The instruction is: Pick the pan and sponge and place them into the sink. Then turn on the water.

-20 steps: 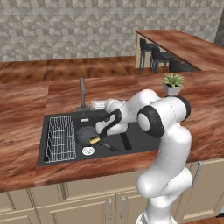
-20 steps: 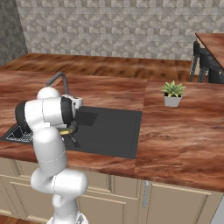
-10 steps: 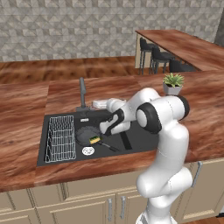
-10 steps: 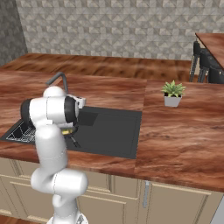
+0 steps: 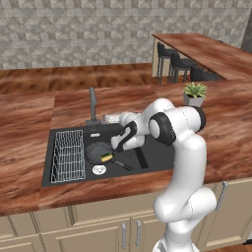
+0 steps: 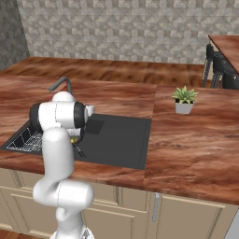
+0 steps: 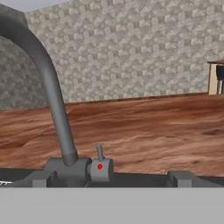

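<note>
Sponge [image 5: 106,157] on pan [image 5: 98,152] in sink [image 5: 157,156]

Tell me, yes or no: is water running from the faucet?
No. The faucet stands dry over the sink, with no blue stream below its spout.

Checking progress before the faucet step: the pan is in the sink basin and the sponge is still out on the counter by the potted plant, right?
Not quite. The pan is in the sink basin, but the sponge isn't by the potted plant; it lies on the pan inside the basin. The left base view shows this.
</note>
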